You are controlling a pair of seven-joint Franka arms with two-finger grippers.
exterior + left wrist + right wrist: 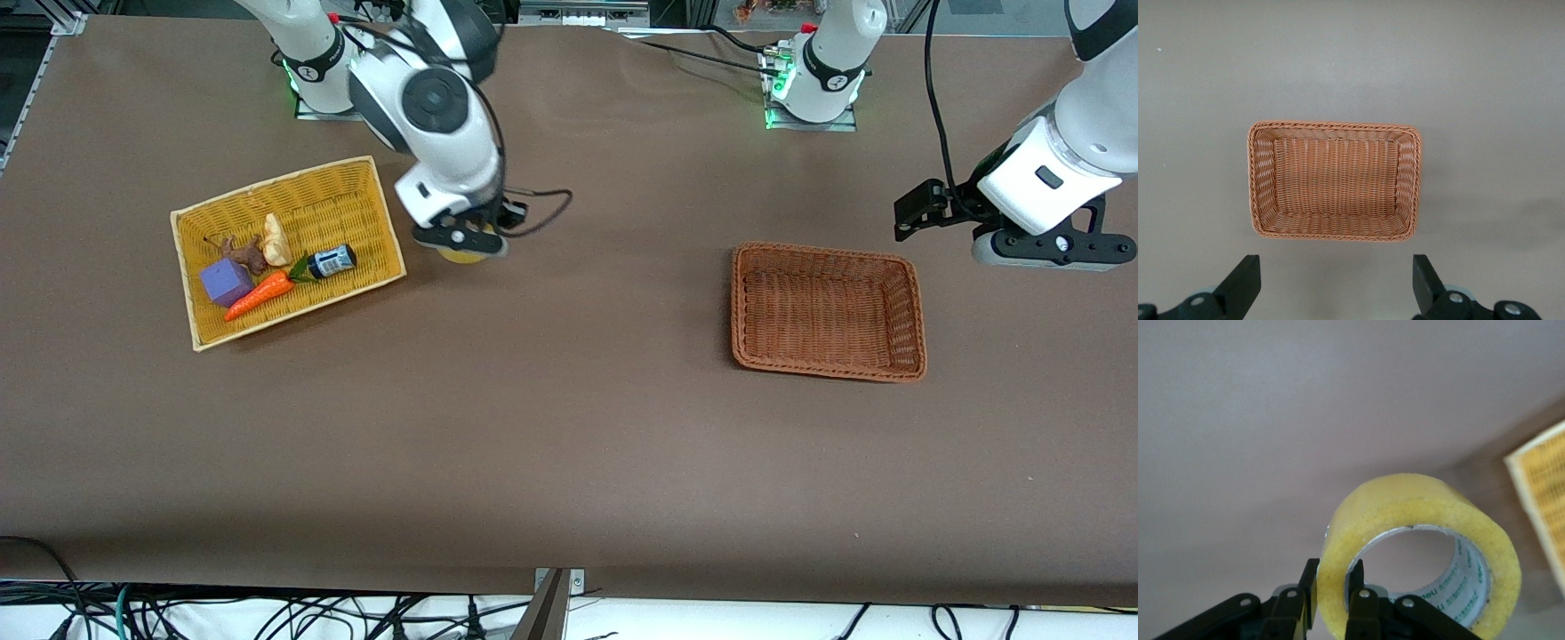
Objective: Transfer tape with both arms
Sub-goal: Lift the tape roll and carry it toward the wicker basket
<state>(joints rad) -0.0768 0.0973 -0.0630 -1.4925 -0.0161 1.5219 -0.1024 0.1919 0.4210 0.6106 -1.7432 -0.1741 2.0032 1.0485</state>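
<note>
My right gripper (464, 240) is shut on the wall of the tape (1418, 547), a yellowish ring-shaped roll; one finger is inside its hole and one outside. In the front view the tape (466, 257) shows as a yellow edge under the gripper, held above the brown table beside the yellow basket (373, 191). My left gripper (1337, 283) is open and empty, up in the air at the left arm's end of the table, over the table beside the brown wicker basket (907, 307). That basket (1265, 173) is in the middle of the left wrist view.
The yellow basket holds a purple cube (226, 283), a toy carrot (260, 295), a small dark bottle with a blue-white label (332, 260), a brown root-like piece (245, 253) and a pale piece (276, 240). The brown wicker basket is empty.
</note>
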